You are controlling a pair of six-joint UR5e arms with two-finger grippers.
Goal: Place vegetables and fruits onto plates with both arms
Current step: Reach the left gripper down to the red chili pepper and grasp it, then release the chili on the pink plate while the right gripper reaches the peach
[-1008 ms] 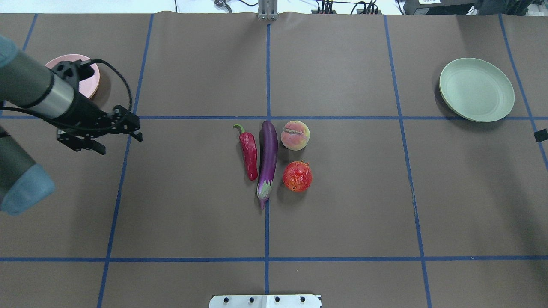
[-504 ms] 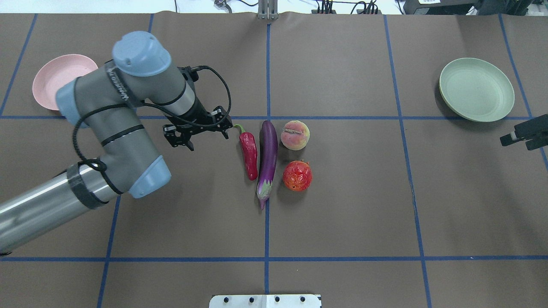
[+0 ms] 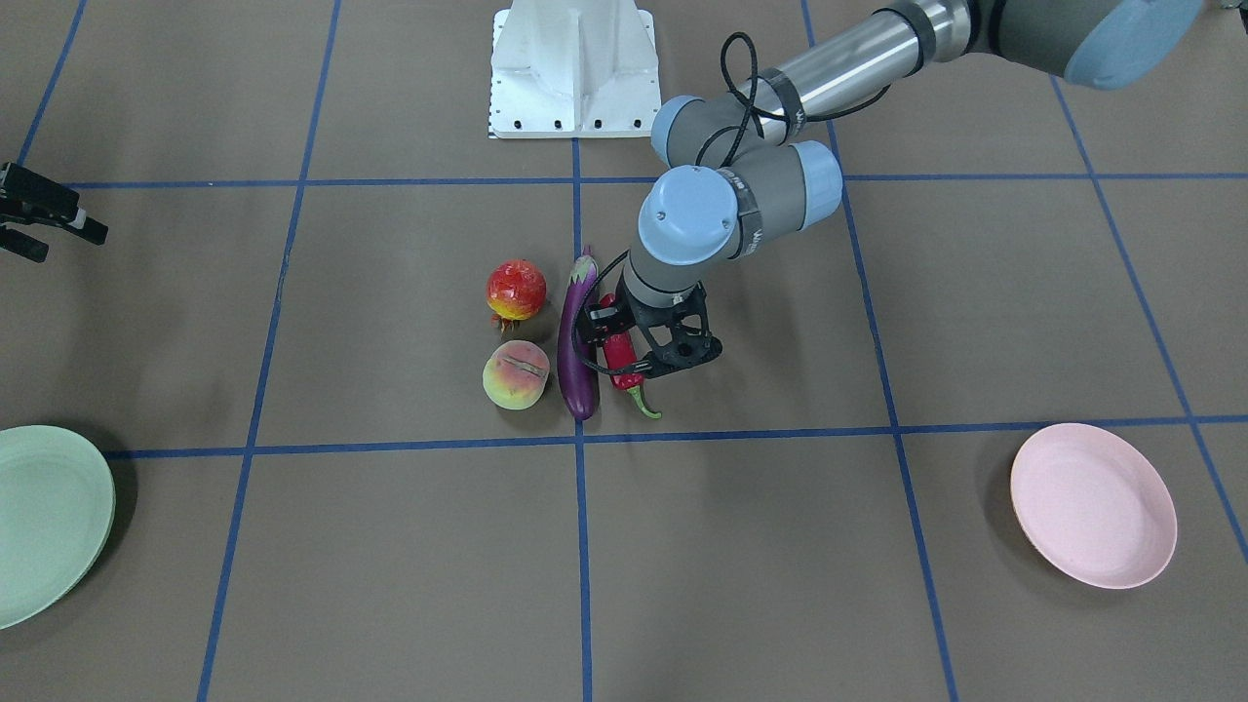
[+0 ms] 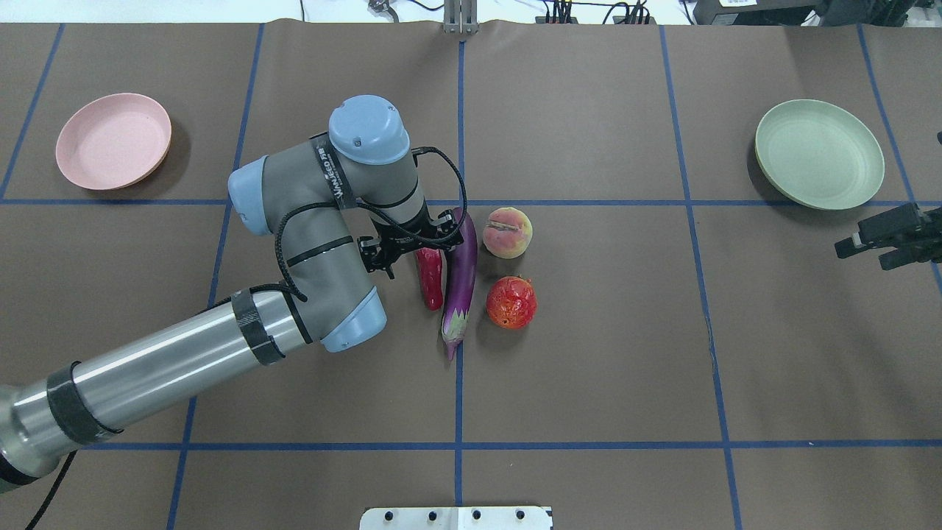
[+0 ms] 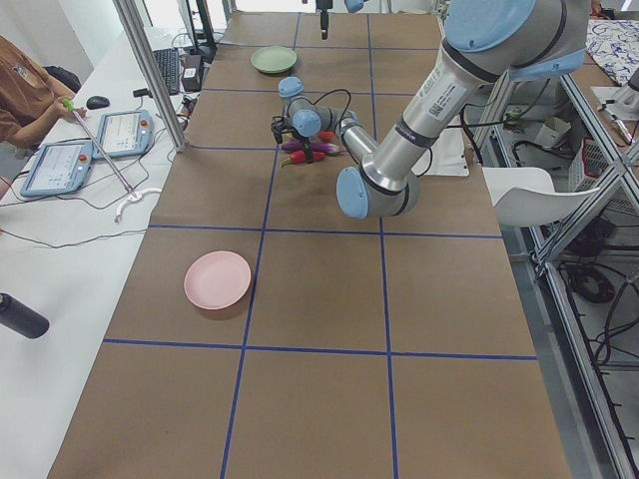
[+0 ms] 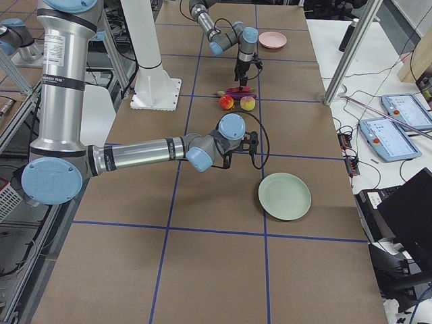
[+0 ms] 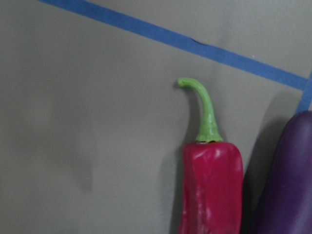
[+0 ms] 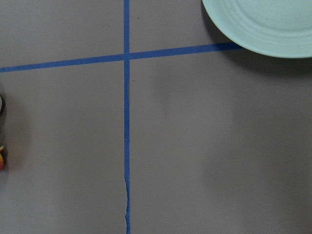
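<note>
The red chili pepper (image 4: 430,283), purple eggplant (image 4: 462,272), peach (image 4: 507,232) and pomegranate-like fruit (image 4: 511,302) lie together at the table's middle. My left gripper (image 4: 416,246) is open and pointed down over the chili's stem end, one finger on each side of it (image 3: 639,343). The left wrist view shows the chili (image 7: 212,185) with its green stem and the eggplant (image 7: 287,180) beside it. My right gripper (image 4: 865,250) is open and empty at the right edge, just below the mint green plate (image 4: 819,153). The pink plate (image 4: 114,140) sits far left, empty.
The white pedestal base (image 3: 573,68) stands at the robot's side of the table. Blue tape lines cross the brown mat. The left arm's elbow (image 4: 309,243) hangs over the mat left of the produce. The right wrist view shows the green plate's edge (image 8: 263,24).
The left arm swept from beside the pink plate to right over the chili. The right gripper came in from the right edge and moved slightly left.
</note>
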